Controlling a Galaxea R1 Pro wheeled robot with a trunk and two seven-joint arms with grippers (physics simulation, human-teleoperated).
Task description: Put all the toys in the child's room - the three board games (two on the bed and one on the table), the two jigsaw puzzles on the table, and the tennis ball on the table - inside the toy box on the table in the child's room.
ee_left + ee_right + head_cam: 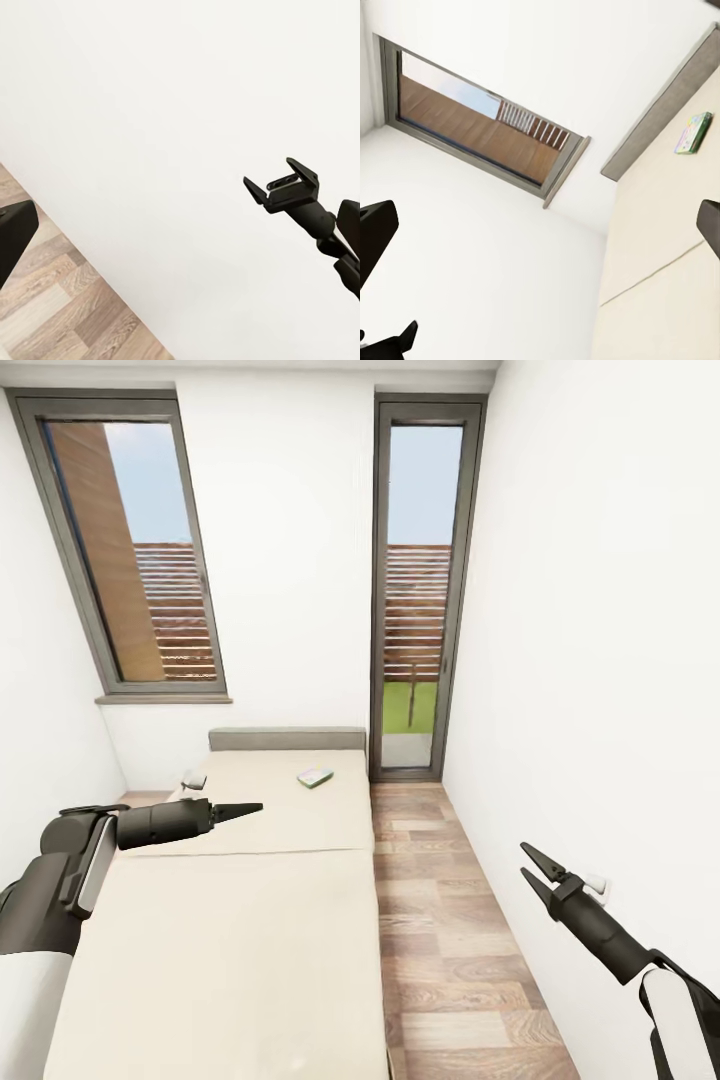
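Observation:
A flat white-green board game [316, 777] lies near the head of the cream bed [230, 950], by its right edge. It also shows as a board game [693, 133] in the right wrist view. My left gripper [252, 808] hovers over the bed's middle, pointing right, well short of the game. Its fingers [15, 236] stand wide apart, open and empty. My right gripper [525, 862] hangs over the floor beside the right wall, open and empty. It appears from the left wrist as the right gripper [289, 186] against the white wall. The table and toy box are out of view.
A strip of wood-plank floor [440, 920] runs between the bed and the white right wall. A tall narrow window [420, 590] stands at its far end and a slanted window [135, 550] is at the left. A small pale part of my left gripper shows at the bed's far left edge.

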